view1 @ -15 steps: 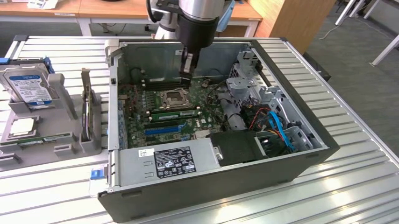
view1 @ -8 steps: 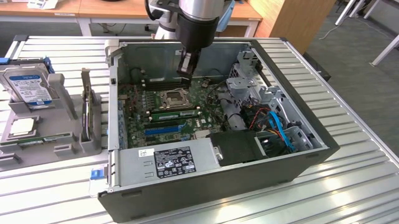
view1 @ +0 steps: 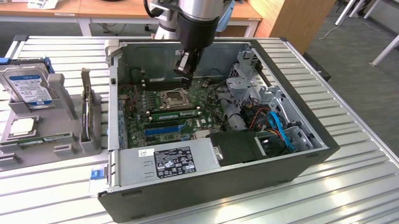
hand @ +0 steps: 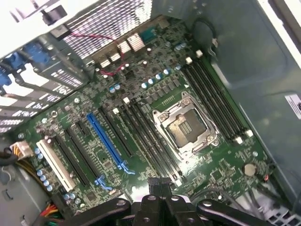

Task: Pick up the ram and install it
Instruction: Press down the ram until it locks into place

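Note:
My gripper (view1: 185, 65) hangs inside the open computer case (view1: 299, 158), above the back of the motherboard (view1: 187, 123). In the wrist view its black fingers (hand: 160, 186) are shut together with nothing between them, over the board near the CPU socket (hand: 186, 126). A long, thin green ram stick (view1: 174, 112) appears to stand in a slot beside the CPU socket (view1: 172, 99). It is apart from the gripper. Another thin green stick (view1: 40, 138) lies in the grey holder (view1: 56, 151) at the exterior view's left.
The grey holder also carries a hard drive (view1: 28, 86), a CPU (view1: 20, 126) and an upright expansion card (view1: 86, 105). Inside the case are the power supply (view1: 171, 161), drive cages (view1: 246, 88) and blue and orange cables (view1: 277, 128). Long black slots (hand: 218, 101) flank the socket.

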Robot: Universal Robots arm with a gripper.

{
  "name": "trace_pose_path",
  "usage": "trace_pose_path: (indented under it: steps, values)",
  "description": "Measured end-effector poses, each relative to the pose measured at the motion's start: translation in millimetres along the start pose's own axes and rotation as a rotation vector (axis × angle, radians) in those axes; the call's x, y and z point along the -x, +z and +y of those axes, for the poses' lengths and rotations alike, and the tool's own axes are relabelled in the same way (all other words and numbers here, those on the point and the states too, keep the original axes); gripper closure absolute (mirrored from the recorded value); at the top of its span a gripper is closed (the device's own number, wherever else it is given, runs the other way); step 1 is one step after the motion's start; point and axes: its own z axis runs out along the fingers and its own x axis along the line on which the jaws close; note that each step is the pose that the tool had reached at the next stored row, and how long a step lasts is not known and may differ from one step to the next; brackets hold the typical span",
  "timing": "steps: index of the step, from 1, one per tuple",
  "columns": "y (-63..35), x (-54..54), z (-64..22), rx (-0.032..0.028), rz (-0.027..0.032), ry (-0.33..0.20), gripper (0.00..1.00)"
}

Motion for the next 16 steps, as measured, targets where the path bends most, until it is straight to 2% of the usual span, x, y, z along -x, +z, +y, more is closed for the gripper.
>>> trace_pose_path:
  steps: [16]
  values:
    - [0.0, 0.0, 0.0, -0.0100, -0.0081, 0.184, 0.90]
